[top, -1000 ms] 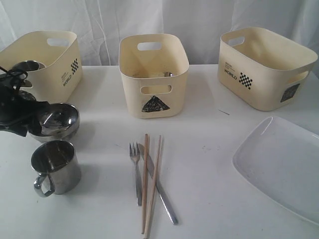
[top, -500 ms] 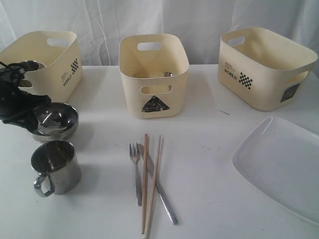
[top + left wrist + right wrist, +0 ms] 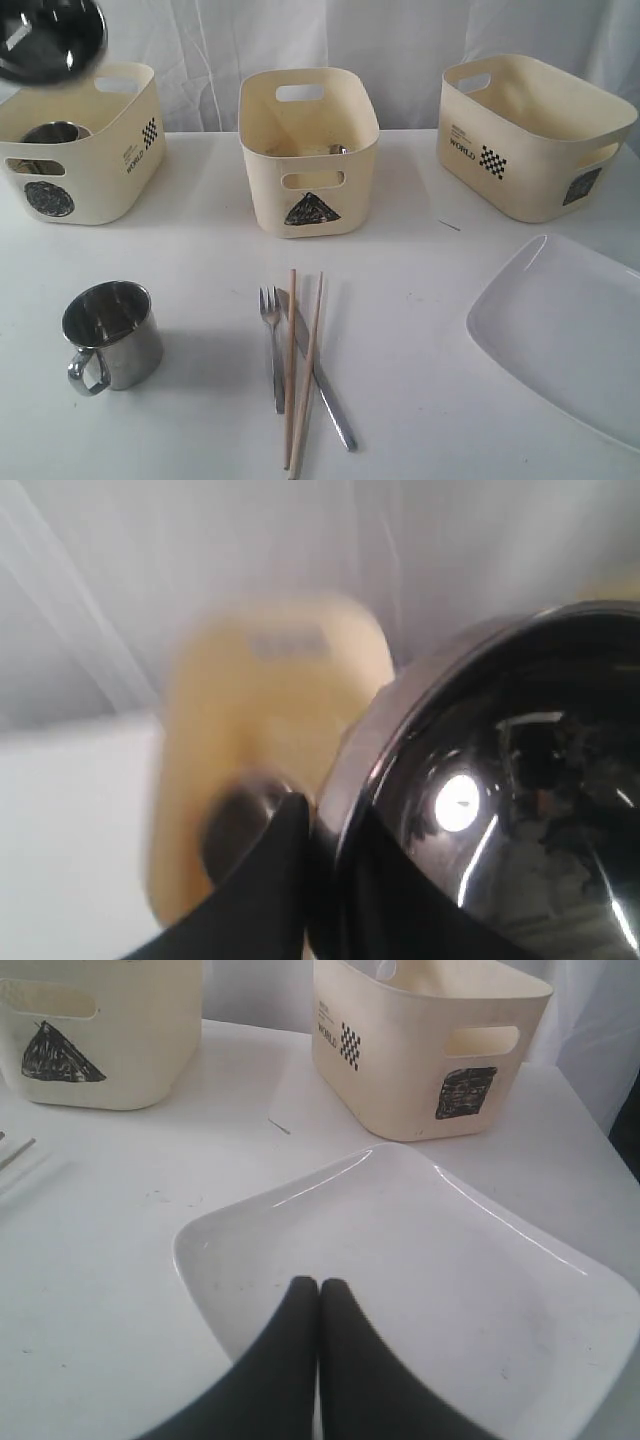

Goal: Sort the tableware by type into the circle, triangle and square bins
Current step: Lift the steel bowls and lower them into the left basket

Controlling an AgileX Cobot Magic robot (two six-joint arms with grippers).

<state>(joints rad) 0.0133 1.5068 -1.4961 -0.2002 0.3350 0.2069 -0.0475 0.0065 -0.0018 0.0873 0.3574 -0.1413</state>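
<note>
A steel bowl (image 3: 45,40) hangs tilted high above the circle bin (image 3: 85,150), cut off by the exterior view's top left corner. My left gripper (image 3: 328,815) is shut on the bowl's (image 3: 500,800) rim, one finger outside and one inside. A steel mug (image 3: 55,132) lies inside that bin. Another steel mug (image 3: 112,333) stands on the table at the front left. The fork (image 3: 273,345), the knife (image 3: 322,390) and two chopsticks (image 3: 291,370) lie together in the middle. My right gripper (image 3: 318,1286) is shut and holds nothing, well above the table, short of the white plate (image 3: 450,1260).
The triangle bin (image 3: 308,150) stands at the back middle with something small inside. The square bin (image 3: 535,130) stands at the back right, behind the plate (image 3: 570,330). A white curtain hangs behind the table. Neither arm shows in the exterior view.
The steel bowl has gone up from the table beside the mug to high over the circle bin. The left arm has left the exterior view with it.
</note>
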